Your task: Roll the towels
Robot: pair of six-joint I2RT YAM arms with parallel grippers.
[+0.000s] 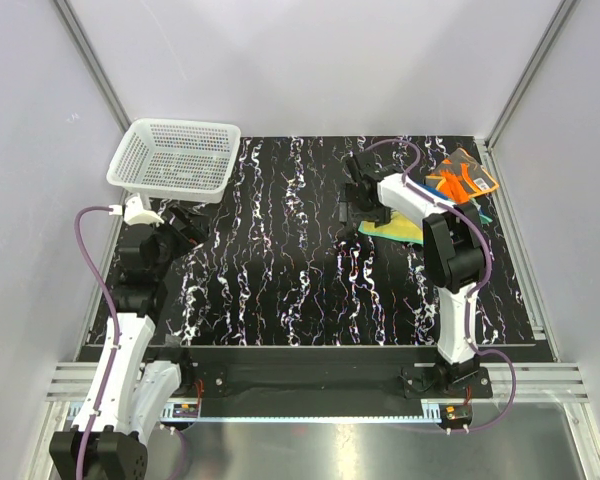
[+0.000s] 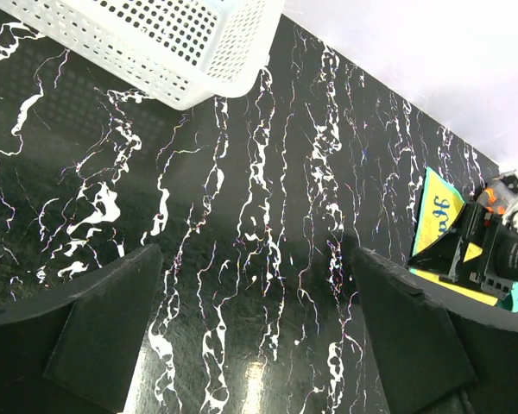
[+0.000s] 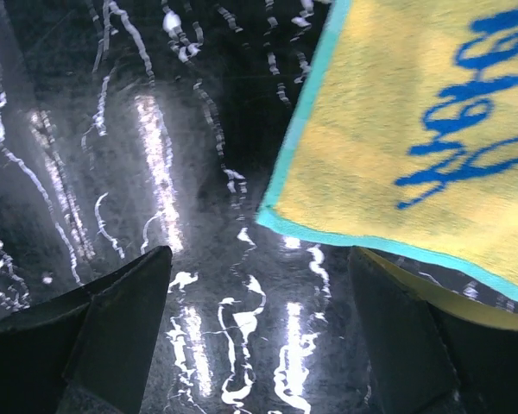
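1. Mounting rail (image 1: 310, 382) runs along the near edge of the table (image 1: 280, 300). The marbled top gives open room mid-table.
2. Left gripper (image 2: 255, 259) hangs over the left side, jaws wide apart, nothing held.
3. Right gripper (image 3: 259, 259) sits low at the near-left corner of the yellow towel (image 3: 414, 129), jaws spread, gripping nothing.
4. Yellow towel lies flat, far right.
5. Orange towel (image 1: 463, 178) touches its far end, at the far-right corner.
6. White mesh basket (image 1: 175, 155) is at the far-left corner, mesh floor showing.
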